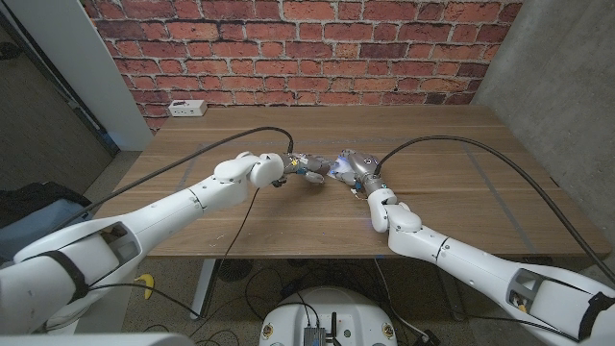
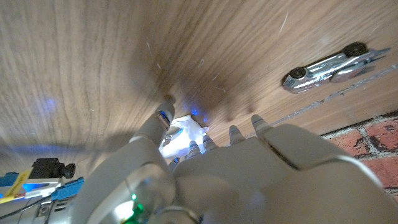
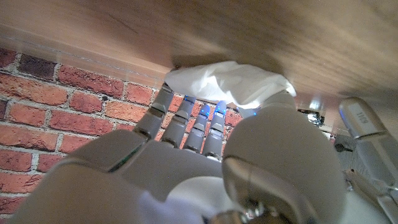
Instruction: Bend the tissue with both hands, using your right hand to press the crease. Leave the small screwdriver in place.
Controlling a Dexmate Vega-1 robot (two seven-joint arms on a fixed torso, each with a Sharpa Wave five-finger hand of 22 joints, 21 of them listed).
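Fingers of the right hand [image 1: 356, 169] reach up to the tissue [image 3: 230, 84] in the right wrist view, close side by side, their tips [image 3: 186, 115] touching its bunched white edge; thumb partly cut off by the hand's own rounded back, so a full grip cannot be told apart from a press. Fingers of the left hand [image 1: 306, 169], in the left wrist view, are curled forward with their tips [image 2: 198, 148] at a small white patch of tissue, thumb coming in from the other side; the hand is open, not pinching, yet the contact is hidden behind the knuckles and washed out by blue-white glare. Tissue lies near the middle of the table [image 1: 452, 144], crumpled between the two hands, which meet almost fingertip to fingertip in the head view; its outline there is too small and bright to read, and any crease cannot be made out. Screwdriver [image 2: 333, 64], silvery with dark ends, lies flat on the wood well apart from the left hand in the left wrist view; its tip runs to the picture's edge. White socket strip [image 1: 186, 108] sits at the table's far left corner before the brick wall [image 1: 307, 48].
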